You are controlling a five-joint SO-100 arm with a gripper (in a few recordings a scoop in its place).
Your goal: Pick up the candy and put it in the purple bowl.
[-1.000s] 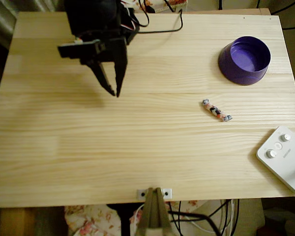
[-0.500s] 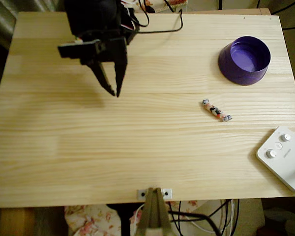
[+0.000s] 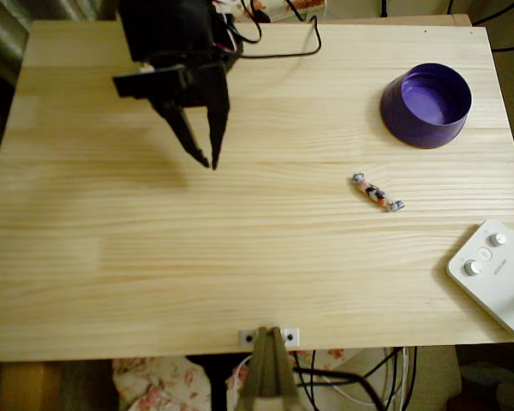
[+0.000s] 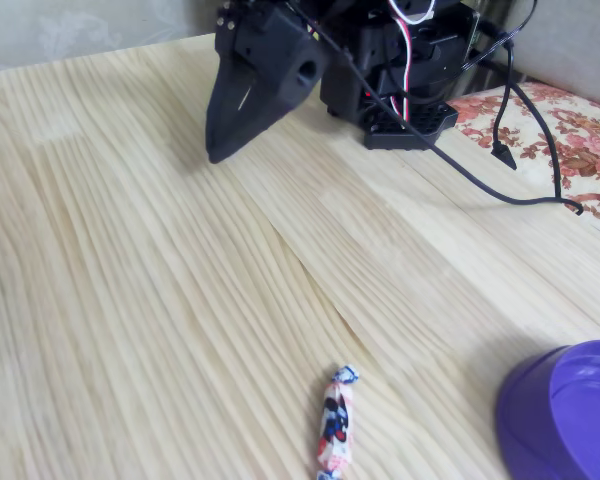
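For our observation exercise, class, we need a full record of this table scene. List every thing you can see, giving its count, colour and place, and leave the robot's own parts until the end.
table: one, pale wood, under everything.
candy: one, wrapper mottled red, white and dark, lying flat on the table right of centre in the overhead view, below the bowl.
purple bowl: one, purple, upright near the top right corner in the overhead view, nothing inside.
white device with round knobs: one, white, at the lower right edge in the overhead view.
cable: one, black, trailing along the table's top edge from the arm.
clamp: one, metal, at the table's bottom edge.
hand: one, black, tips pointing down over the upper left table, far from the candy, holding nothing.
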